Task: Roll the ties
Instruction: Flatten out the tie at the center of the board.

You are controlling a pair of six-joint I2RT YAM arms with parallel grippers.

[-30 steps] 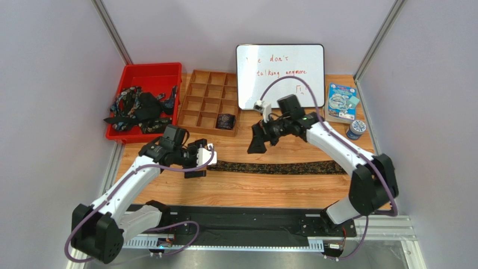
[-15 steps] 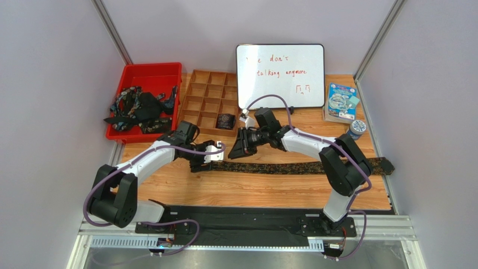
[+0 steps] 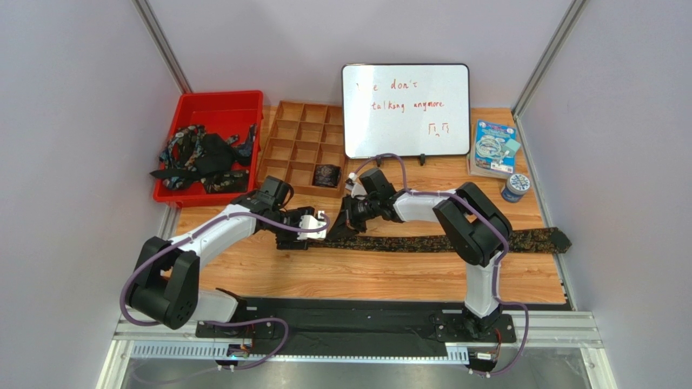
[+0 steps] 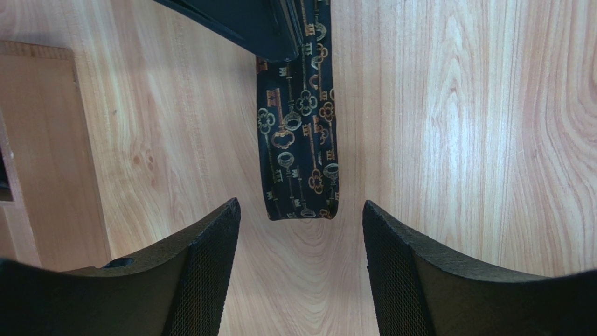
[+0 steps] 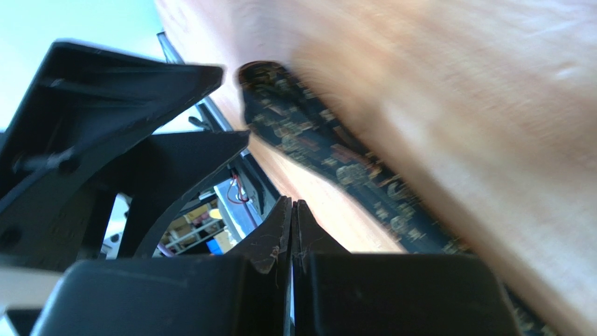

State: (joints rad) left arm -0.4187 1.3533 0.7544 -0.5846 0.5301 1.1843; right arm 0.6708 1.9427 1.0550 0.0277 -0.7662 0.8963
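Left gripper (image 4: 300,206): hangs spread wide, astride the squared narrow end of the tie (image 4: 298,140), gripping nothing. Right gripper (image 5: 293,204): pressed tight on itself just beside that same end; cannot tell whether touching cloth. Tie: lies flat and full length across the table (image 4: 455,140), not yet rolled. Looks like the very start of a roll; calls for pinching that end and turning it over onto itself. Thin, soft black weave with gold keys; probably slides easily on smooth, grainy wood.
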